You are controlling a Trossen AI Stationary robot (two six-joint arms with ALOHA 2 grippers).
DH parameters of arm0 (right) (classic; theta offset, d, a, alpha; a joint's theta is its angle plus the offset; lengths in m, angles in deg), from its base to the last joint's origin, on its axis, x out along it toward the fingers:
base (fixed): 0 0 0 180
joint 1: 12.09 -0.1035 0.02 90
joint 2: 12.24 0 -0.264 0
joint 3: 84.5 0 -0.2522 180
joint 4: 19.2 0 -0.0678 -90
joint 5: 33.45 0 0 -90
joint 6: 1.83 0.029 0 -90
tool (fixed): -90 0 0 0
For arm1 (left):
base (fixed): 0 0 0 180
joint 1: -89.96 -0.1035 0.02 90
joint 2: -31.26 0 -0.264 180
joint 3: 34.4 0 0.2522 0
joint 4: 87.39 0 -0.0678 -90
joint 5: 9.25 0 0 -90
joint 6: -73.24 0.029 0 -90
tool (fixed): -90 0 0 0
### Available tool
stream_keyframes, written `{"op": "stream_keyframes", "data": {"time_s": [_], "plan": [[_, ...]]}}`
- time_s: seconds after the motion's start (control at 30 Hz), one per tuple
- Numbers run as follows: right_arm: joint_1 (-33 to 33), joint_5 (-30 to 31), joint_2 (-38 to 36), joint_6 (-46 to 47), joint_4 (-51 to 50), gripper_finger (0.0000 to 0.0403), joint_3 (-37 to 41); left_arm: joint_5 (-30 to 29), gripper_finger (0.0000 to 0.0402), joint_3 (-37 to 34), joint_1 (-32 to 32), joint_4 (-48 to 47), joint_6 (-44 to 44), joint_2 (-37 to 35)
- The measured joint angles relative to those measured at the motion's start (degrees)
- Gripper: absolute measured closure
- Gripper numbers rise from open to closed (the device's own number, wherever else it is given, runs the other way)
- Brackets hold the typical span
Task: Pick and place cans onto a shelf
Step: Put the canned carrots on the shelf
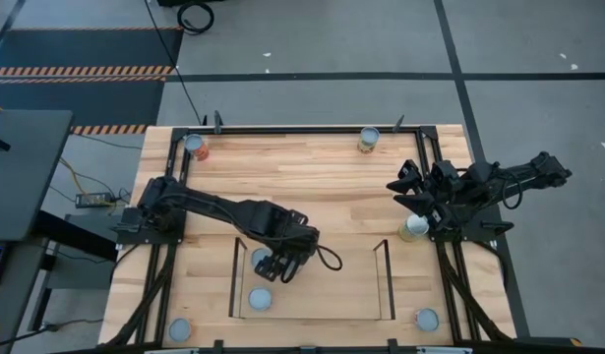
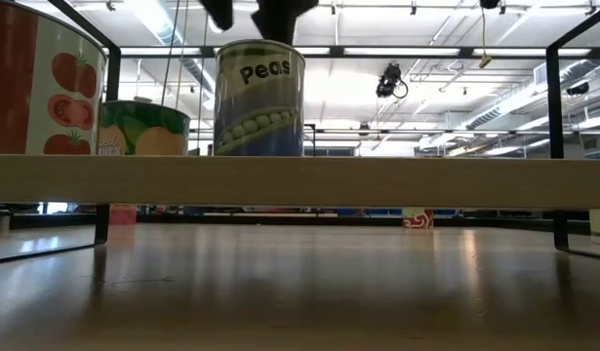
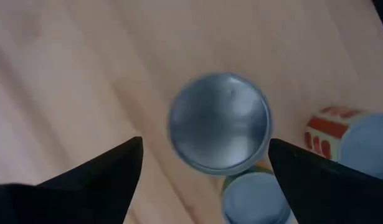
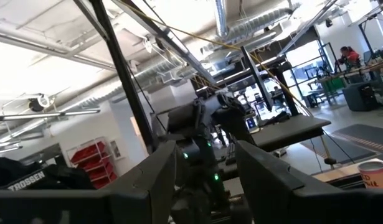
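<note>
Overhead, the left claw (image 1: 272,264) hung over the shelf (image 1: 351,290), fingers apart above a can (image 1: 260,259) near the shelf's left end, with another can (image 1: 260,298) just in front of it; the right claw (image 1: 410,190) was held high above the desk's (image 1: 302,187) right side, fingers apart. Level with the desk, a peas can (image 2: 260,99) stood upright on the shelf under the dark claw, beside a green-labelled can (image 2: 143,128) and a tomato can (image 2: 41,88). Through the left wrist camera, the spread fingers (image 3: 104,177) flanked a grey can top (image 3: 219,121) without touching it. Through the right wrist camera, the parted fingers (image 4: 147,180) pointed into the room, holding nothing.
</note>
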Motion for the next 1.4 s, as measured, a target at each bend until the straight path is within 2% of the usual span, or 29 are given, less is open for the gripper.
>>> {"op": "stream_keyframes", "data": {"time_s": [0.2,0.27,0.37,0.57,0.7,0.77,0.93,1.07,1.2,1.4], "plan": [[0.0,9.2,0.0,-2.0,-2.4,0.0229,-0.6,-5.1,0.0049,7.8,-0.1,-4.3,-5.7,-0.2],[0.0,11.8,0.2,-4.1,-12.3,0.0229,-4.3,-7.4,0.0049,10.7,-0.3,-5.8,-9.8,-1.4],[0.0,15.5,2.4,-5.9,-32.9,0.0229,-13.3,-10.4,0.0049,13.2,-0.4,-5.1,-16.5,-5.4],[0.9,18.0,7.9,-4.1,-65.7,0.0226,-29.2,-23.5,0.0049,11.1,-0.3,-1.9,-29.8,-15.9],[3.9,14.9,10.3,1.0,-84.1,0.02,-35.9,-33.6,0.0049,6.7,1.5,-1.6,-36.2,-22.4],[5.6,11.1,11.3,3.6,-90.0,0.0177,-37.3,-37.0,0.0049,3.8,2.3,-1.8,-38.3,-25.1],[11.8,-0.6,13.0,16.6,-102.4,0.0098,-37.3,-41.7,0.0049,-3.9,1.3,-1.7,-40.8,-30.1],[16.3,-4.1,15.1,26.8,-114.5,0.0039,-37.2,-43.5,0.0049,-9.4,-1.1,-1.3,-40.0,-32.2],[19.8,-5.8,18.3,37.3,-114.5,0.001,-36.3,-44.4,0.0049,-14.4,-5.3,3.4,-34.4,-32.7],[22.4,-10.9,26.3,50.4,-110.9,0.0012,-32.1,-40.8,0.0049,-16.7,-12.4,8.8,-25.1,-32.7]]}}
